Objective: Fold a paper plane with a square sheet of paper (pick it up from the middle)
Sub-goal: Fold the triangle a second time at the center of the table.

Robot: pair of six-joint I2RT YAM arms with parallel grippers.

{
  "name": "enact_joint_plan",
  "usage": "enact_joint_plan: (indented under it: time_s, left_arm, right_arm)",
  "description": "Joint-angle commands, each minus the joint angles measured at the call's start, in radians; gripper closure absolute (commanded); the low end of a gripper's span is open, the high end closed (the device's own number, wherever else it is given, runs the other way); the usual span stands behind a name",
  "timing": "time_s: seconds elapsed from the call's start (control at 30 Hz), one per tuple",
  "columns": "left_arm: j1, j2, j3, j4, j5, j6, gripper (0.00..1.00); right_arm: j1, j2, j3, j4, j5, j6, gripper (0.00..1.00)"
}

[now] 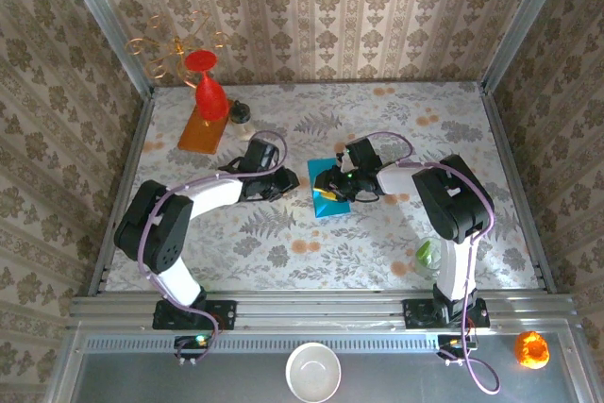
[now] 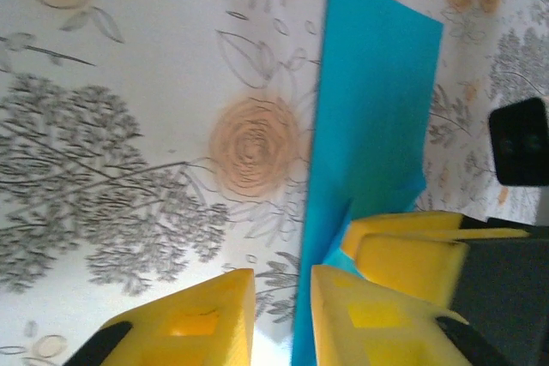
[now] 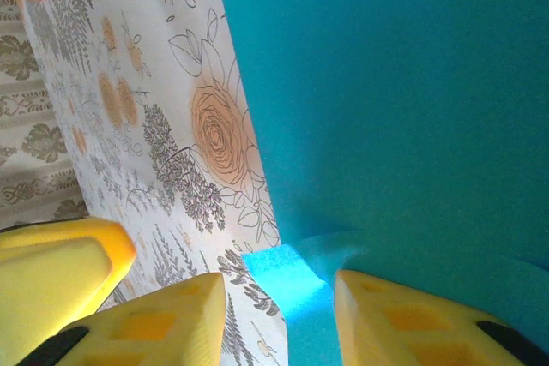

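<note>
Left tool: my left tool (image 2: pixel 283 285) sat low over the floral-printed desk (image 2: pixel 129 126). Its yellow fingers (image 2: pixel 223 297) were parted by a narrow gap and gripped nothing, and the paper's long edge ran into that gap.
Right tool: my right tool (image 3: pixel 279 285) faced it from the other side. Its jaws stood wider apart and also held nothing, with a paler lip of paper standing up between them.
Paper: the thin teal-blue square sheet of paper (image 1: pixel 332 205) lay mid-desk between the two tools. From the left wrist it read as a narrow oblong, so I judged it doubled over once. I could not make out the crease itself.
Step in hand: I took this for the point between one fold and the next grip, with an early fold made and the plane's nose not yet formed.
Doing it well: I would pin the sheet flat with one tool before the other closed. I would take only the raised lip, not both layers, and carry it over slowly so the edges met squarely. Then I would press along the fold line.
Risk: thin paper slides on a smooth desk. If both tools closed at once it could buckle or skew.
Surroundings: the orange rectangular board (image 1: pixel 203 127) and the red cone-shaped vase (image 1: pixel 209 92) stood in the far left corner, well apart from the work.
</note>
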Motion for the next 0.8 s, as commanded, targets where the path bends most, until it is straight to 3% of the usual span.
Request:
enact_joint_plan:
  time_s: [0.0,0.17,0.33,0.77]
  left_arm:
    - [-0.034,-0.001,0.012,0.045,0.0,-0.008,0.8]
    - [-0.071,0.087,0.071,0.087,0.035,-0.013,0.93]
    - [-0.088,0.172,0.139,0.086,0.06,-0.005,1.0]
    - [-0.091,0.259,0.196,-0.025,0.04,0.017,1.0]
  right_arm:
    - [-0.002,0.034,-0.032,-0.089,0.065,-0.005,0.67]
    - [-0.001,0.047,-0.022,-0.13,0.086,-0.026,0.82]
    - [-0.001,0.05,-0.014,-0.162,0.111,-0.038,0.96]
    - [-0.001,0.045,-0.008,-0.174,0.119,-0.038,1.0]
